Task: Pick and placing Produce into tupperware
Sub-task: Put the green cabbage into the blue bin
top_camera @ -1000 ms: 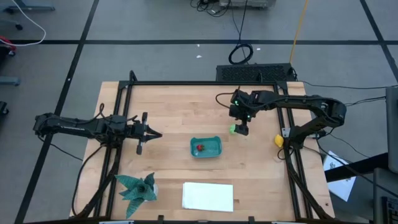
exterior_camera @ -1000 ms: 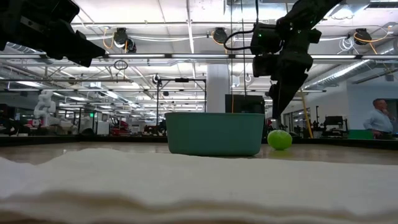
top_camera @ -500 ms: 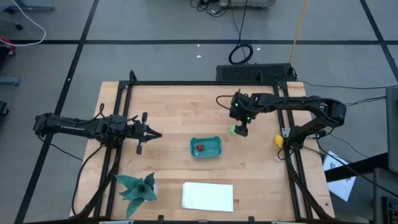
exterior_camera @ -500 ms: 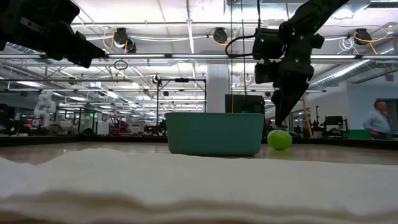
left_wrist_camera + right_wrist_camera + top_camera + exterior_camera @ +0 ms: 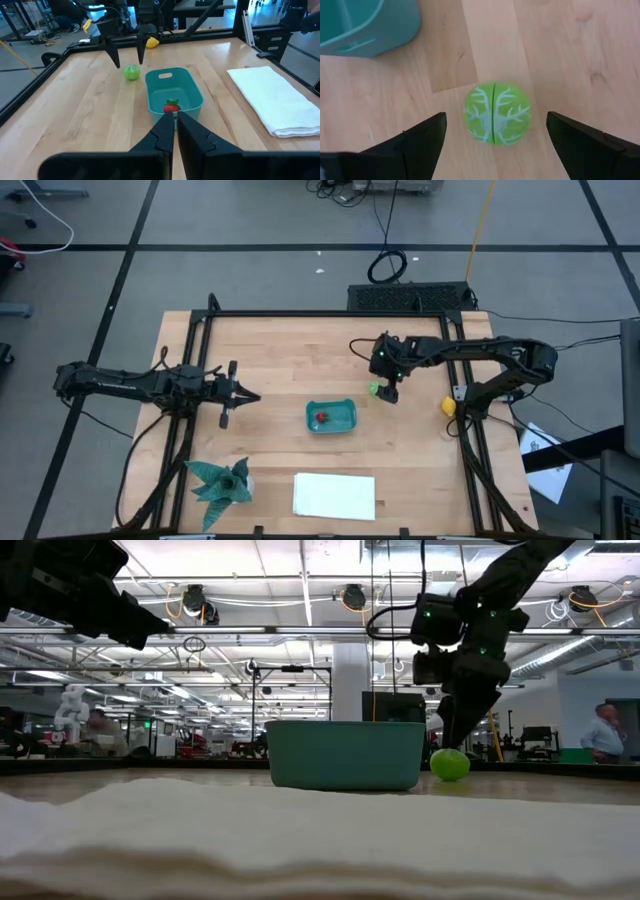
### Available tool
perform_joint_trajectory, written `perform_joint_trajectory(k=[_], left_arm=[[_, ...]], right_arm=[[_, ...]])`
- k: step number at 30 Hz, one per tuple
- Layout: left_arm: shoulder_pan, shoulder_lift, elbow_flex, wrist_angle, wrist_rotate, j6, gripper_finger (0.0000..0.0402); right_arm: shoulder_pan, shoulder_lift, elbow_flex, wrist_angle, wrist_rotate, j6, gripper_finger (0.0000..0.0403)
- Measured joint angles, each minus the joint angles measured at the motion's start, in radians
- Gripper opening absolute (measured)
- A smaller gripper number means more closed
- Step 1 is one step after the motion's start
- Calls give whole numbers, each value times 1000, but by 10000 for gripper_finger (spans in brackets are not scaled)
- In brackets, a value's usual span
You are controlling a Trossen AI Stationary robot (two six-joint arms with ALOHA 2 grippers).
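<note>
The right gripper (image 5: 388, 393) hangs over the green ball (image 5: 496, 114), jaws spread wide and empty, one finger on each side of it in the right wrist view. The ball lies on the surface (image 5: 270, 350), just beside the tub (image 5: 331, 417) on the tub's right-arm side, and sits centred between the two fingers, so the coming move looks like a straight drop and a squeeze. Being round, the ball has no long axis to line up with. From the low view the fingertips seem to be just above the ball, though that angle makes the height hard to judge. The red piece (image 5: 321, 418) is already in the tub. The yellow piece (image 5: 448, 406) rests at the surface's right edge, well apart from the tub. The right arm is much the nearer to both loose pieces. The left gripper (image 5: 243, 393) waits on the left side, jaws closed on nothing.
</note>
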Motion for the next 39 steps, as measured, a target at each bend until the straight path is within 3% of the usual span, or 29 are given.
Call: perform_joint_trajectory(k=[16, 32, 39], left_arm=[[0, 0, 0, 0, 0, 0, 26], [-1, 0, 0, -8, 0, 1, 26], [0, 0, 0, -8, 0, 1, 26]], right_arm=[[0, 18, -36, 74, 4, 5, 337], [47, 127, -32, 125, 38, -32, 336], [53, 133, -32, 127, 62, -56, 301]])
